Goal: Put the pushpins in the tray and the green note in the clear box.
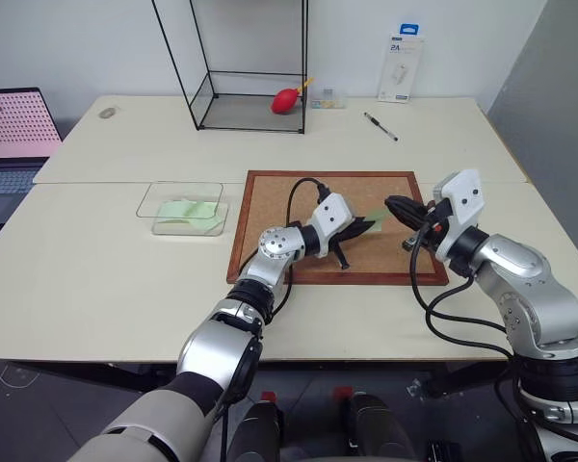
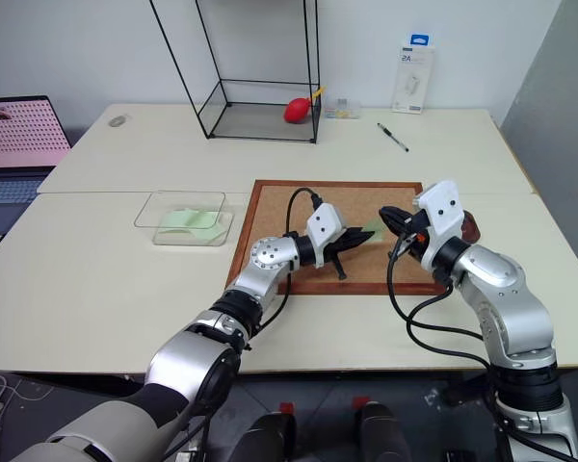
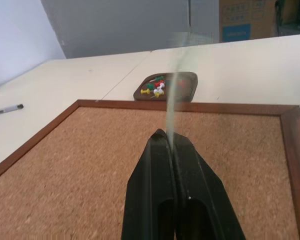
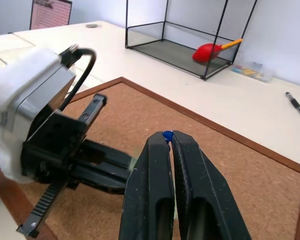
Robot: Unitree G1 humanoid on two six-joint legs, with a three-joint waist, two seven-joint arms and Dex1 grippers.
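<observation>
My left gripper (image 1: 368, 225) lies low over the corkboard (image 1: 270, 226), shut on the edge of the pale green note (image 1: 377, 219). In the left wrist view the green note (image 3: 173, 97) rises edge-on from the closed fingertips. My right gripper (image 1: 391, 204) hovers just right of it, shut on a tiny blue pushpin (image 4: 167, 134) at its tips. The dark brown tray (image 3: 187, 90), holding several coloured pushpins, sits beyond the corkboard's right edge, mostly hidden behind my right gripper in the eye views. The clear box (image 1: 183, 208) stands left of the corkboard with green paper inside.
A tall black wire-framed case (image 1: 250, 67) with a red blower (image 1: 287, 100) stands at the back. A black pen (image 1: 380, 126) and a white package (image 1: 401, 69) lie at the back right. A laptop (image 1: 14, 135) sits at the far left.
</observation>
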